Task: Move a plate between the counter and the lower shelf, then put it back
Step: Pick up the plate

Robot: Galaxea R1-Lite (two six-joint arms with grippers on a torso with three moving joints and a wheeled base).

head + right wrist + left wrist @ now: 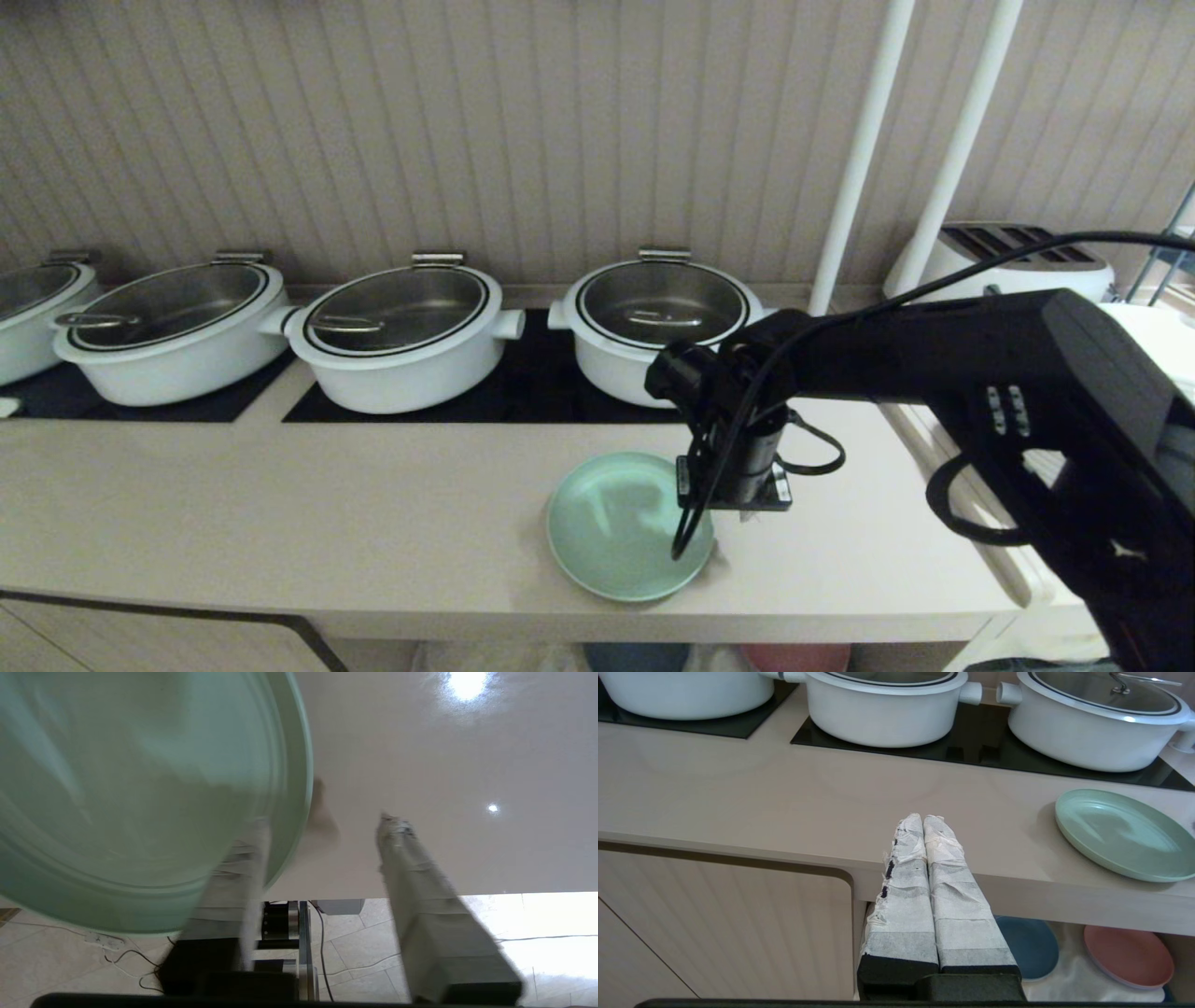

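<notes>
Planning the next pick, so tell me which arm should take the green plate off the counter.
Right, probably. The right end effector hangs open at the plate with the rim between its fingers. The left end effector is shut, parked before the counter, well aside from it.

dim warm light, glare spots on counter point(467, 742), motion-blurred right fingers

Right arm stretched in from the right, wrist bent down, right claw point(738, 499) pointing down near the front of the scene, fingers point(420, 896) spread apart. Left claw point(923, 826) low and near, left of the right one, taped fingers pressed together.
</notes>
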